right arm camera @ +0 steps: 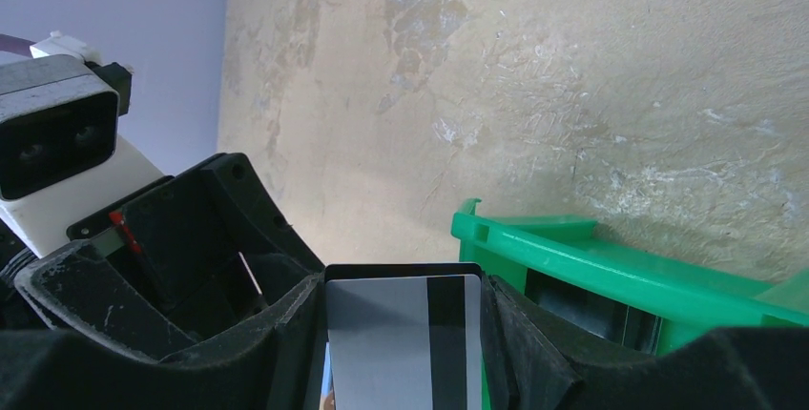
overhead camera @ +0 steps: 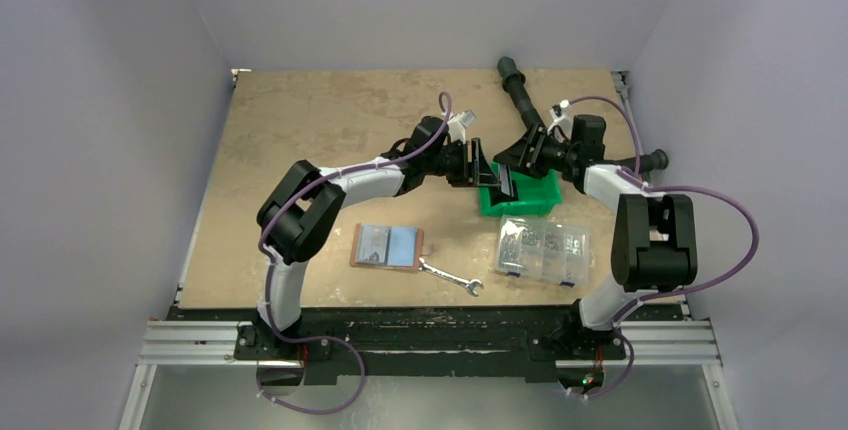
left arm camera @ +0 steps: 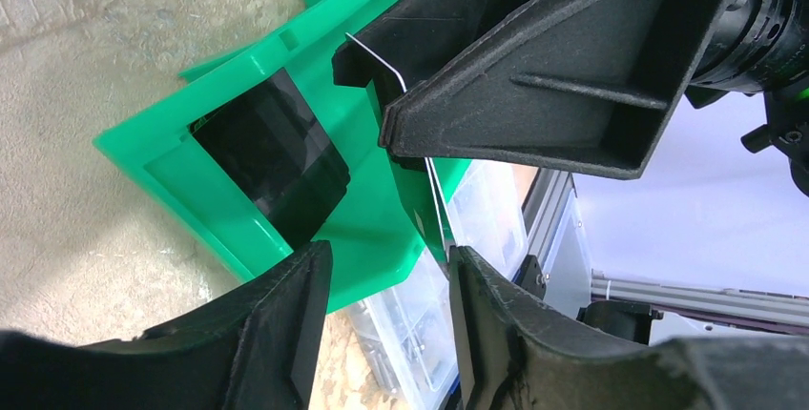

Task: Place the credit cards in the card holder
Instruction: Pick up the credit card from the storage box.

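**A:** Black fingers of the left end effector point(left arm camera: 389, 272) fill the bottom of its wrist view. They are spread, and the thin edge of a credit card point(left arm camera: 436, 202) hangs just beside one of them. Is it gripping?

**B:** No, a wide gap shows between the fingers. The right end effector point(right arm camera: 401, 281) is the one pinching the credit card, flat, with the stripe side toward its own camera. The two meet above the green bin point(overhead camera: 525, 200).

**A:** Which step is this, then?

**B:** It looks like a handover of the second card. The card holder point(overhead camera: 388, 246) lies open on the bench point(overhead camera: 300, 130), well apart to the left. A light blue card point(overhead camera: 402, 245) sits on its right half, though whether it is tucked in cannot be told.

**A:** And next?

**B:** Probably the left fingers must pinch the free edge squarely before the right lets go. Then the card goes over to an open pocket, avoiding the wrench point(overhead camera: 450, 277) beside the holder.
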### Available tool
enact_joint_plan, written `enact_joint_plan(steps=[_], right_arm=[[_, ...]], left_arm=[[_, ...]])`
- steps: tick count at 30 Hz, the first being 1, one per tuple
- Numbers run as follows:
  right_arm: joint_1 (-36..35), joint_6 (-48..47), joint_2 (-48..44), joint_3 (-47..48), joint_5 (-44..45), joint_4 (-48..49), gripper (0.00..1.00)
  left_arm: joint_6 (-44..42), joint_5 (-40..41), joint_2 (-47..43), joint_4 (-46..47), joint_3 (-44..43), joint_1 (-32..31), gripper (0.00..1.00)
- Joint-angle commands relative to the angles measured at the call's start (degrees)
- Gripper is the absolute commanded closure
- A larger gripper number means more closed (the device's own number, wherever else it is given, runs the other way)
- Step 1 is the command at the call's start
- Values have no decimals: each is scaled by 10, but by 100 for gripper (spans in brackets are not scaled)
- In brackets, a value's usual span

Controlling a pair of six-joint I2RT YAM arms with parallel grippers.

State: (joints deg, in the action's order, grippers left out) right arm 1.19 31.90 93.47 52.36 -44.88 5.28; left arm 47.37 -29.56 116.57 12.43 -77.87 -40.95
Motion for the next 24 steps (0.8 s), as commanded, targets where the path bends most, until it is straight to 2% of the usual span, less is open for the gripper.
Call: enact_joint_plan(steps=[1, 7, 15, 24], right_arm=[[2, 12, -2, -3, -36, 31, 100], [2, 16, 0, -4, -39, 36, 100], [2, 19, -1, -4, -23, 34, 100], [2, 21, -7, -5, -2, 24, 100]], left_arm=[[-9, 11, -16, 8, 8, -3, 51], [-21, 32, -7, -17, -8, -2, 56], [-45, 68, 25, -89, -75, -11, 61], [-85, 133, 41, -177, -129, -26, 75]])
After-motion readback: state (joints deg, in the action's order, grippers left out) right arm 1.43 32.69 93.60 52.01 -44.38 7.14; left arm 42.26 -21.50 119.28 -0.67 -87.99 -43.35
